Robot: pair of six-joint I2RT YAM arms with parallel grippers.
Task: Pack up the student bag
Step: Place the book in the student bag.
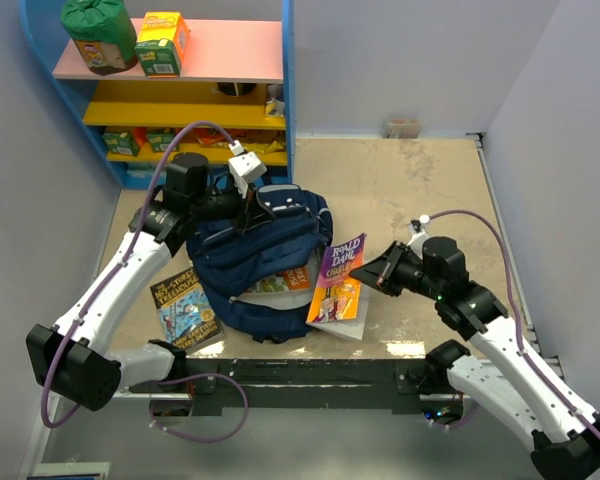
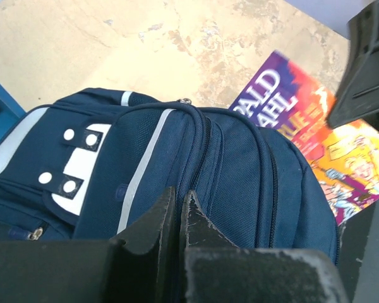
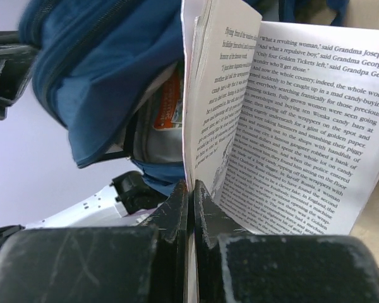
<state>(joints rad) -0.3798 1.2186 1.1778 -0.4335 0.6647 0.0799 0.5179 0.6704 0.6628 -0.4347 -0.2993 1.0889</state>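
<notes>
The navy-blue student bag (image 1: 250, 262) lies in the middle of the table with its mouth facing right. My left gripper (image 1: 248, 215) is shut on a fold of fabric at the bag's top (image 2: 179, 205) and holds it up. The bag's white patch (image 2: 82, 165) is to the right of the fingers. My right gripper (image 1: 382, 270) is shut on the cover and first pages of an open Roald Dahl book (image 1: 338, 280), held on edge at the bag's mouth. In the right wrist view the gripper (image 3: 191, 192) pinches the book (image 3: 297, 126) beside the bag's opening (image 3: 107, 69). An orange book (image 3: 167, 104) sits inside.
A comic-style book (image 1: 185, 305) lies on the table left of the bag, by my left arm. A blue shelf unit (image 1: 180, 90) with a green pouch (image 1: 98, 35) and juice boxes (image 1: 163, 43) stands at the back left. Grey walls close in both sides.
</notes>
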